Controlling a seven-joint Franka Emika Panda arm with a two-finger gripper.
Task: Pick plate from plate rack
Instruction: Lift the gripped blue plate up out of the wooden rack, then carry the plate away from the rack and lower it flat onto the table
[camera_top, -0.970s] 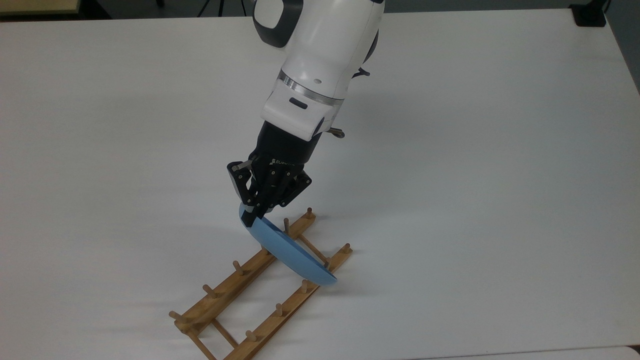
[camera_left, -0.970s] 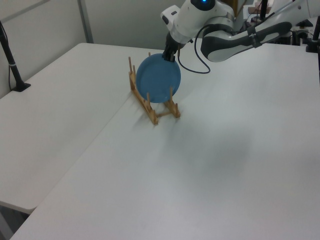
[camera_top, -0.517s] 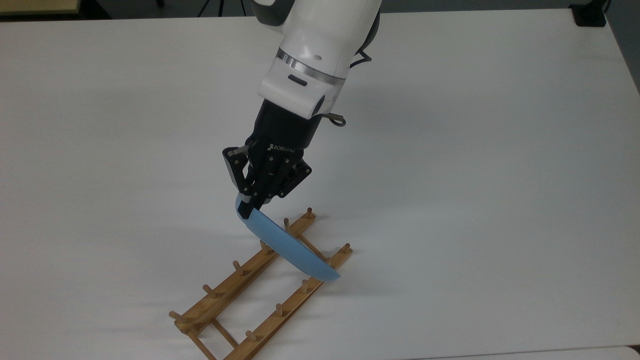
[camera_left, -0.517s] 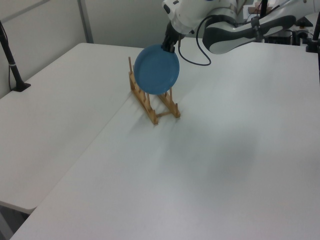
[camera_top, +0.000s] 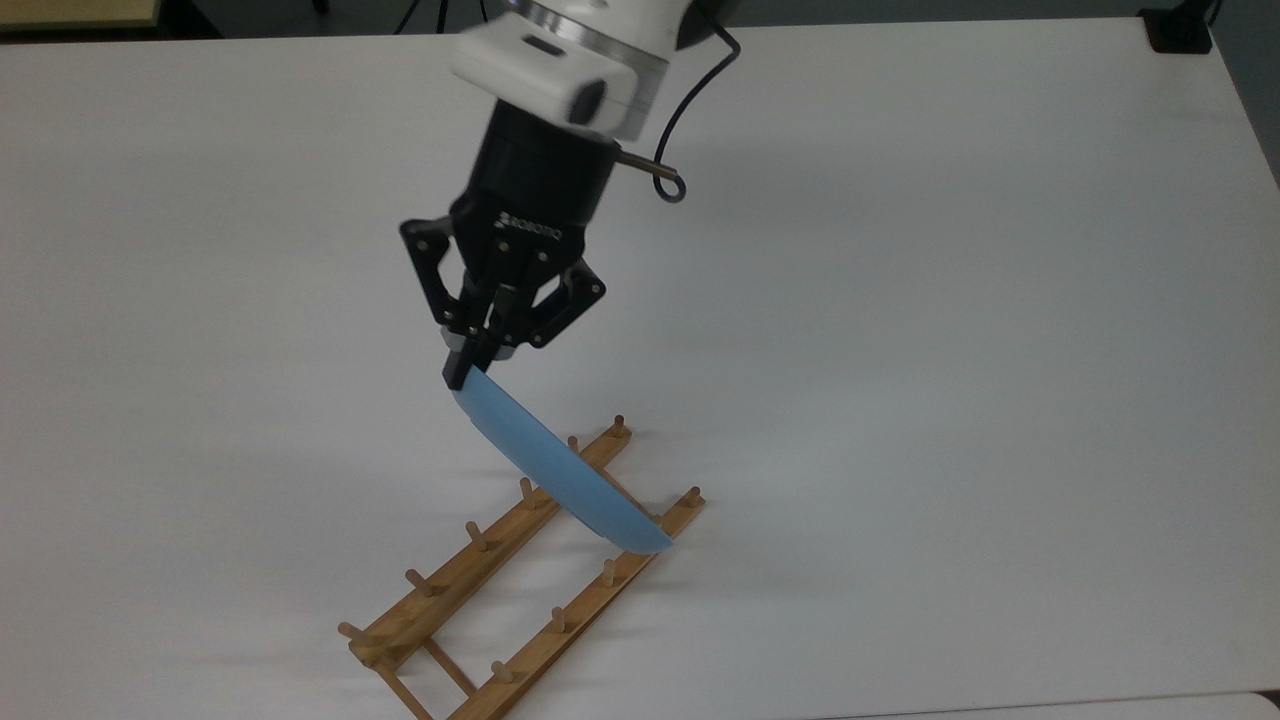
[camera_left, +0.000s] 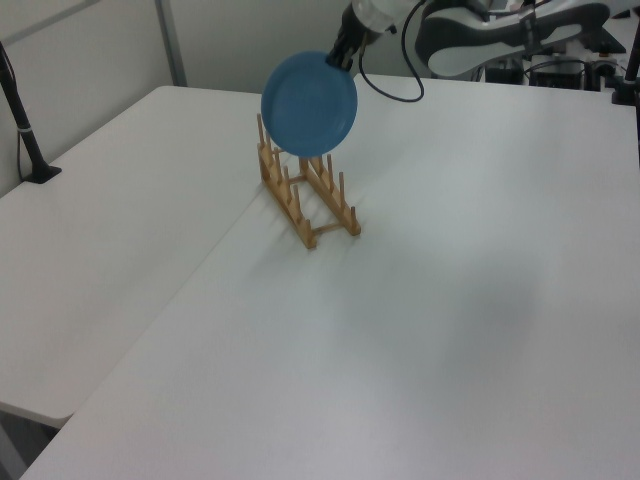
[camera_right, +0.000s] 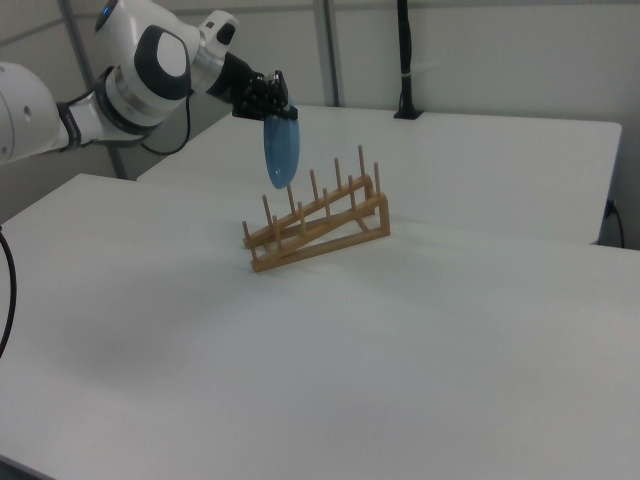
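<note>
**Above the rack, plate held in the air**

Over the rack (camera_top: 520, 570), the plate (camera_top: 555, 472) hangs edge-on, clear of the pegs, as the right view shows (camera_right: 281, 150). The tool (camera_top: 468, 372) is clamped on the plate's upper rim, its black fingers (camera_top: 461, 370) pinching the edge. In the left view the plate (camera_left: 309, 104) faces the camera, with the tool (camera_left: 343, 60) at its top right and the rack (camera_left: 305, 195) below. The rack (camera_right: 318, 222) stands on the white worktop (camera_top: 950, 350), its far end raised in the right view.
</note>
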